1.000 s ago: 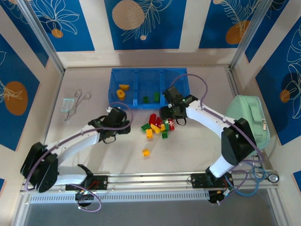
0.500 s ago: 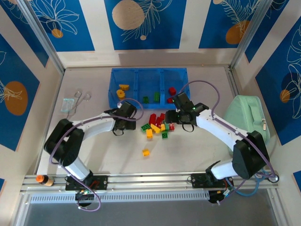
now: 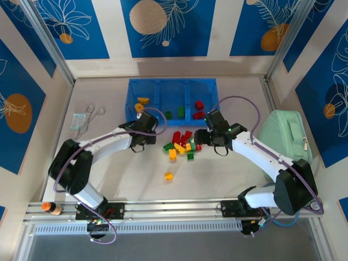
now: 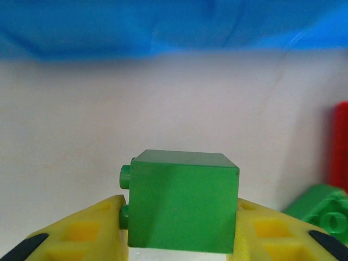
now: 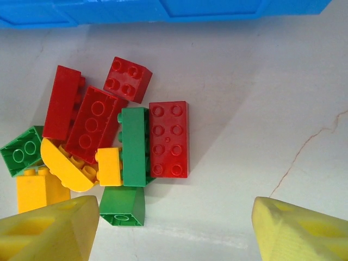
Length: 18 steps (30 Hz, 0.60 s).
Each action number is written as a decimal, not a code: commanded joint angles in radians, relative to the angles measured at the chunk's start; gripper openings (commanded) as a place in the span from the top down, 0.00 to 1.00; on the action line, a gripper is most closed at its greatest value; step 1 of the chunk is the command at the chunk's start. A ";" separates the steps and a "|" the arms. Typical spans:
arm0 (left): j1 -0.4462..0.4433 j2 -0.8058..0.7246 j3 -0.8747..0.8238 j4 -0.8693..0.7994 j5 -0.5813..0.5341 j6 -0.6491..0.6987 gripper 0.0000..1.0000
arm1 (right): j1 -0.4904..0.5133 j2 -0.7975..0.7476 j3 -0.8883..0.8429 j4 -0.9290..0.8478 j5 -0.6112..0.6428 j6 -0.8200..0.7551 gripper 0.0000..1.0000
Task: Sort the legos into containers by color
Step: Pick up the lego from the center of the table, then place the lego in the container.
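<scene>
While the blue tray is a blurred band atop both wrist views, the loose pile of legos lies just below it, mid-frame in the top view. The right gripper, fingers spread and cut off at the frame bottom, hangs over the pile. The left gripper pinches a green brick, studs pointing frame-left.

Bright, even, diffuse light from above. Soft short shadows fall beside the bricks on the table. Top view sharp. Left wrist: tray badly blurred, green brick slightly soft.
</scene>
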 commanded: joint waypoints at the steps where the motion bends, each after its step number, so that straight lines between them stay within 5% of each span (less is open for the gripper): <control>1: -0.005 -0.048 0.092 0.010 0.017 0.055 0.62 | -0.005 -0.001 -0.008 0.014 -0.043 0.015 0.26; 18: -0.003 0.443 0.726 -0.164 0.060 0.199 0.56 | 0.015 -0.111 -0.064 -0.018 -0.054 0.012 0.25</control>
